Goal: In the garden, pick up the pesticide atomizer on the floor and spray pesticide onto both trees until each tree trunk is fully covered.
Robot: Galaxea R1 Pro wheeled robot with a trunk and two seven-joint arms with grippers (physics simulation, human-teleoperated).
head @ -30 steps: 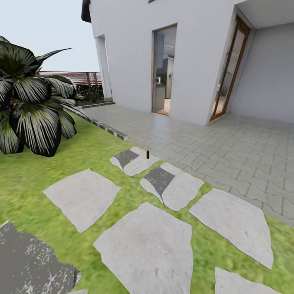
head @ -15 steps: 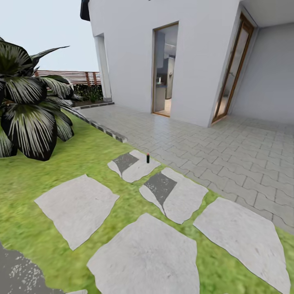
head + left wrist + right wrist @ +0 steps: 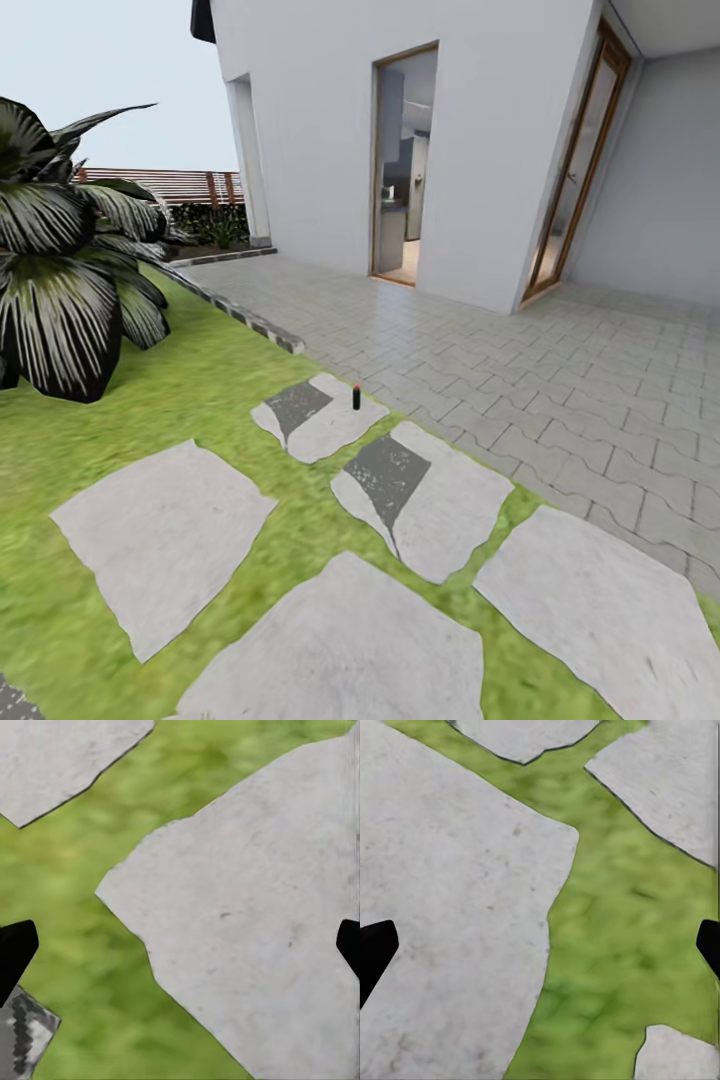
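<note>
The pesticide atomizer (image 3: 356, 397) is a small dark bottle with a red top. It stands upright on a pale stone slab (image 3: 320, 420) of the floor, a few metres ahead near the paving's edge in the head view. The two trees and their trunks are out of view. In the left wrist view my left gripper (image 3: 180, 949) is open, its dark fingertips (image 3: 15, 952) wide apart above grass and stone. My right gripper (image 3: 540, 949) is open too, hanging over a slab (image 3: 450, 907) and grass with nothing between its fingers.
A short palm (image 3: 60, 260) with dark striped fronds stands on the lawn at the left. A white house (image 3: 480, 150) with an open doorway (image 3: 403, 165) rises ahead beyond grey block paving (image 3: 560, 380). A brown slat fence (image 3: 170, 185) runs far back on the left.
The whole head view has shifted: the camera has moved forward and turned a little, so the palm slid left and the slabs and atomizer sit lower. Nothing in the scene itself has moved.
</note>
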